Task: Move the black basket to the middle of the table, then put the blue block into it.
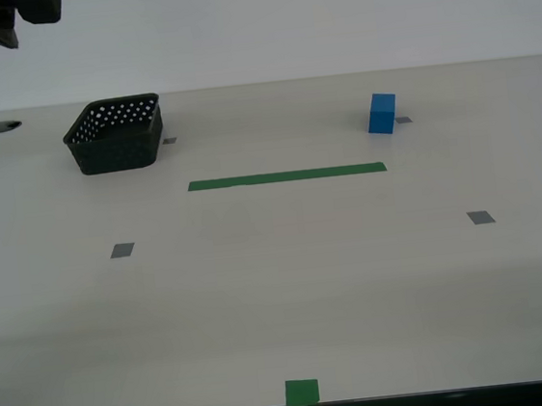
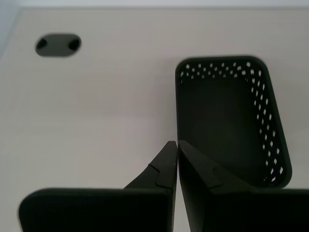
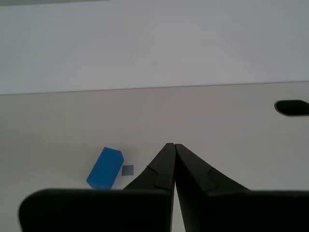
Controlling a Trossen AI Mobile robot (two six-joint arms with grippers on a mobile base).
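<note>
Black basket [image 2: 231, 121] sits empty on the table [image 1: 281, 299], just beyond my second gripper [image 2: 177, 145], whose jaws are closed on nothing. Near my first gripper [image 3: 171, 146], likewise closed and empty, stands the blue block [image 3: 105, 168].

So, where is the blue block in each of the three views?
Exterior view: the blue block stands toward the exterior view's right, beyond the green tape strip.
First wrist view: the block lies near my first gripper.
Second wrist view: not in it.
Shared landmark: the small grey square beside the block.
</note>
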